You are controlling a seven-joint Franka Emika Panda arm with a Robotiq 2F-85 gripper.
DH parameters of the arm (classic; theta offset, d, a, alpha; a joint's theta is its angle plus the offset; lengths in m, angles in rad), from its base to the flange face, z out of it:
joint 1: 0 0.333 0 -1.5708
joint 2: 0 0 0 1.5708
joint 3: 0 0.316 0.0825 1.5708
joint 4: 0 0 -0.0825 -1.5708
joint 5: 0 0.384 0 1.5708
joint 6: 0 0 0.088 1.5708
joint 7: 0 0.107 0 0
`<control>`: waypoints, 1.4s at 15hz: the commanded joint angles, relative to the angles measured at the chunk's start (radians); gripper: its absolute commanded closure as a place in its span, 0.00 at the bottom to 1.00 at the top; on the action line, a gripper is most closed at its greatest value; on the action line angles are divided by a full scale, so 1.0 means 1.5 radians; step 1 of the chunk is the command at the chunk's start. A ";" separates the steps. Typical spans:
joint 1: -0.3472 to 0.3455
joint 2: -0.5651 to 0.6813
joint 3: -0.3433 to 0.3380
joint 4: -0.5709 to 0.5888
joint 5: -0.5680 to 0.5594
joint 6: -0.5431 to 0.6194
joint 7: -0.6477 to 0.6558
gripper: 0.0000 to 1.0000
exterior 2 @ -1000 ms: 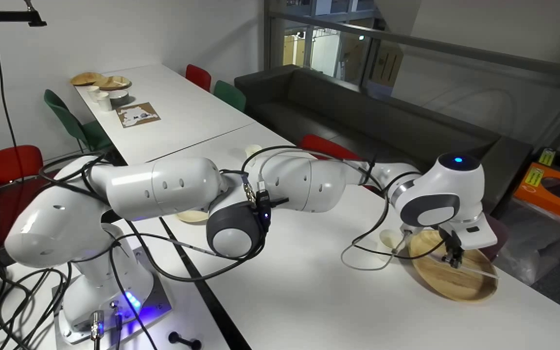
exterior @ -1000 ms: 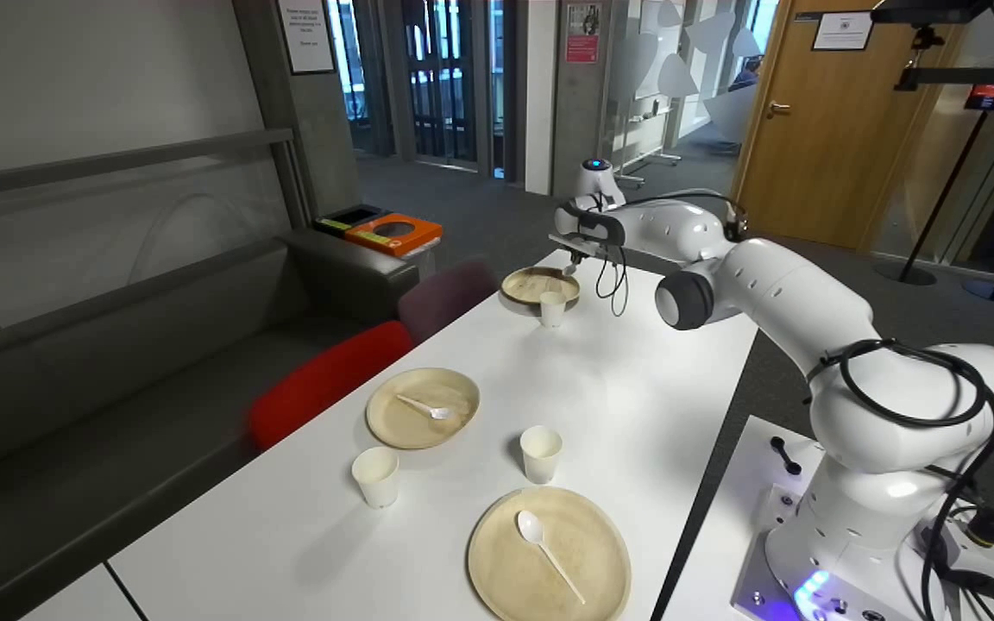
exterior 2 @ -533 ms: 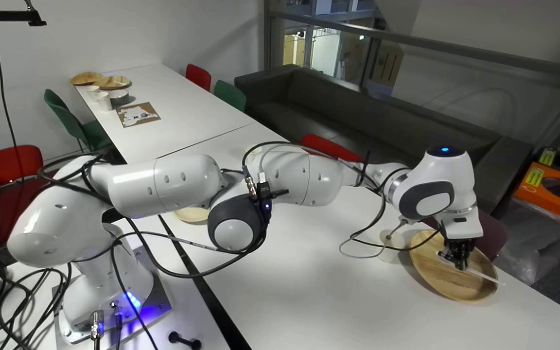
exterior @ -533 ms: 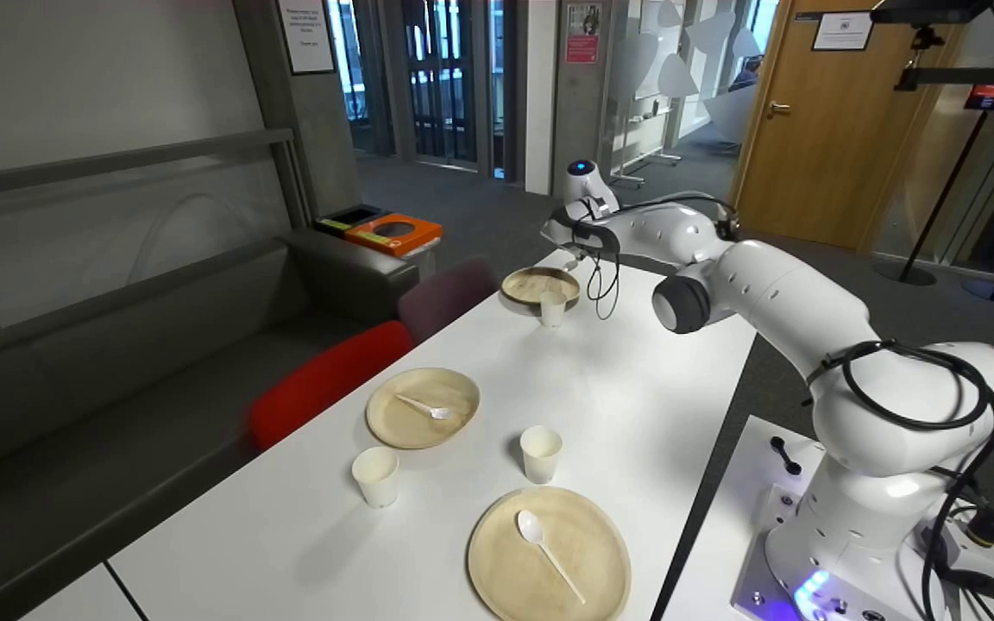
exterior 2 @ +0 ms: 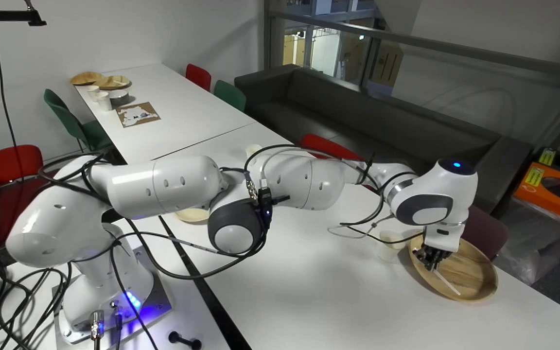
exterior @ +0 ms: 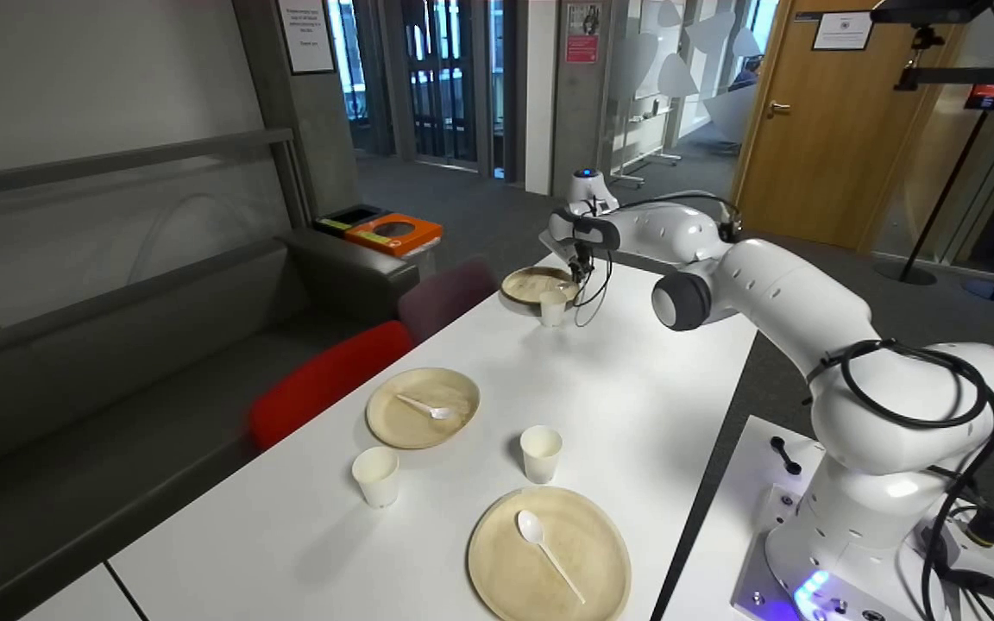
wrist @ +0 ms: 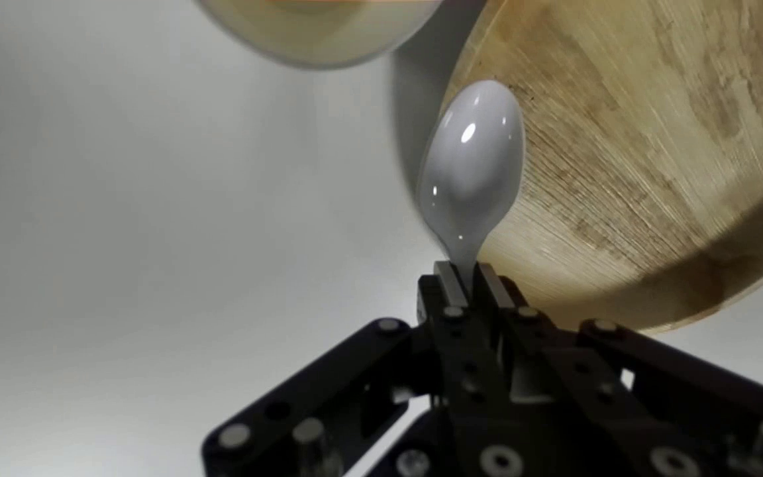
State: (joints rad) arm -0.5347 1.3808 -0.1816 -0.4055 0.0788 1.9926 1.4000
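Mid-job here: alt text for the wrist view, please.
Gripper shut on a white spoon, scoop end up the picture, overlapping the left edge of a round wooden plate. Beside the plate, a pale cup is cut off by the frame's top.

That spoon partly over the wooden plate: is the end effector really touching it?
Touching: in the wrist view, the end effector is closed on the spoon, pinching its handle just behind the scoop.

In both exterior views the worktop (exterior: 626,371) is lit brightly, while the sofa (exterior: 178,371) beyond its long edge is left dim. In the wrist view, small highlights are seen on the spoon (wrist: 471,159), and a grey shadow is cast on the worktop beside the plate (wrist: 620,132).
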 commanded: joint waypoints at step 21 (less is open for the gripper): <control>-0.060 0.054 0.114 -0.006 0.146 0.348 0.439 0.98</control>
State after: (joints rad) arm -0.6323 1.4557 -0.0173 -0.3960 0.2864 2.3837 2.0215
